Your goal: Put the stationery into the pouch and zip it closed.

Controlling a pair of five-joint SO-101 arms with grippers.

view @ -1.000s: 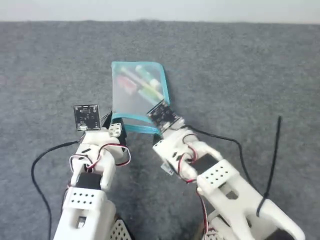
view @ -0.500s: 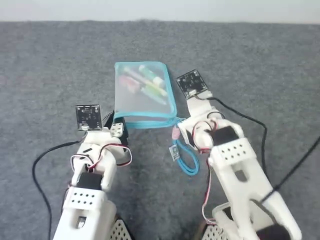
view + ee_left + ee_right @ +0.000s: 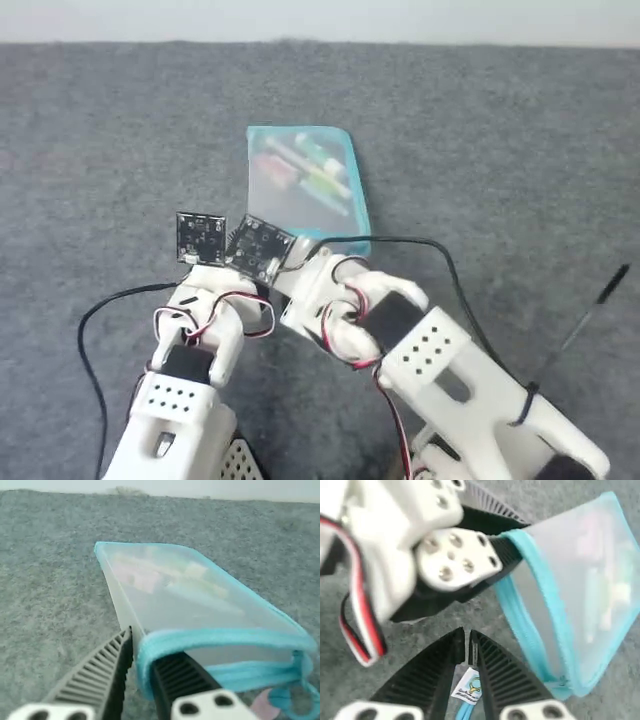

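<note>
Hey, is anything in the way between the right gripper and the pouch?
Nothing visible. The right gripper is shut by the pouch. The left gripper clamps a corner of the pouch beside it, not between them.

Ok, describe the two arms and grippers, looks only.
The left arm and right arm are white plastic shells with perforated panels, black motors and looped red, white and black wires; thin black cables trail off. Each wrist carries a small black square board. The left gripper and right gripper have dark ribbed fingers.
</note>
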